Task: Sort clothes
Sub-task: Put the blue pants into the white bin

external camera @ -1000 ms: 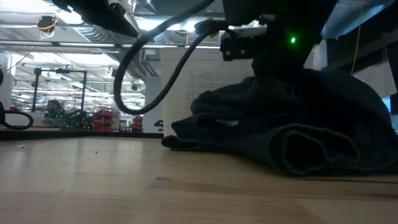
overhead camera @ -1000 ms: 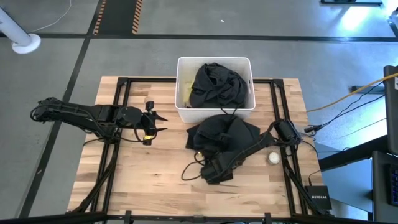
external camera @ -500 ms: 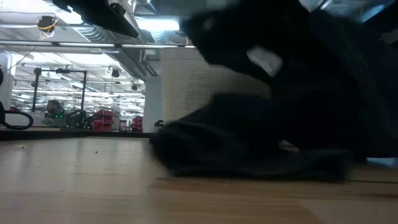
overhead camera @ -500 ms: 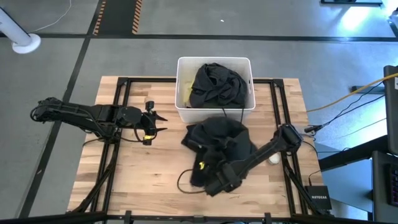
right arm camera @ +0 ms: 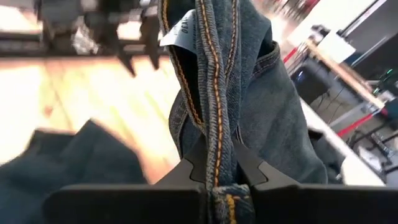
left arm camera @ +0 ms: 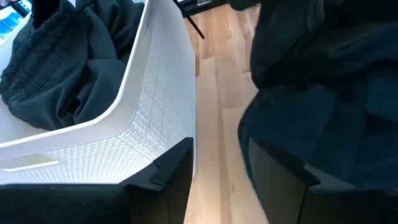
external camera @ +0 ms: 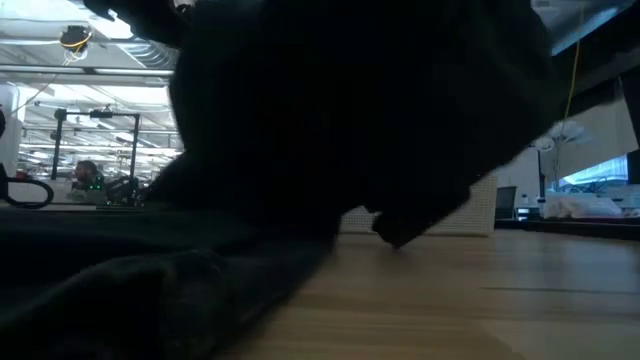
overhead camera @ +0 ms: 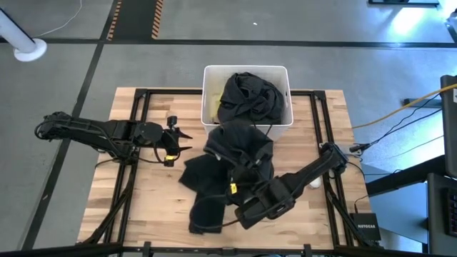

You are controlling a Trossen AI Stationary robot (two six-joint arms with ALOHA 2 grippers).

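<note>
Two dark arms work over the wooden tabletop [overhead camera: 143,200]. From the high view, the right end effector [overhead camera: 246,208] sits at about the table's middle, its fingers pinched tight on a dark denim garment [overhead camera: 228,168]. In the right wrist view the fingers clamp a seam with orange stitching [right arm camera: 214,93], and a white label [right arm camera: 177,28] shows on the fabric. That garment trails from the grip toward 12 o'clock, its far end short of the front wall of the white bin [overhead camera: 282,71], with a fold spreading toward 9 o'clock on the wood. In the low view it fills most of the frame as a dark mass.

Another black garment [overhead camera: 246,96] lies heaped inside the bin, with a strip of yellow fabric [overhead camera: 213,107] at its 9 o'clock side.

The left end effector [overhead camera: 178,143] hovers at 9 o'clock, near the bin, fingers spread apart and empty. A small white ball [overhead camera: 314,182] rests at 4 o'clock.
</note>
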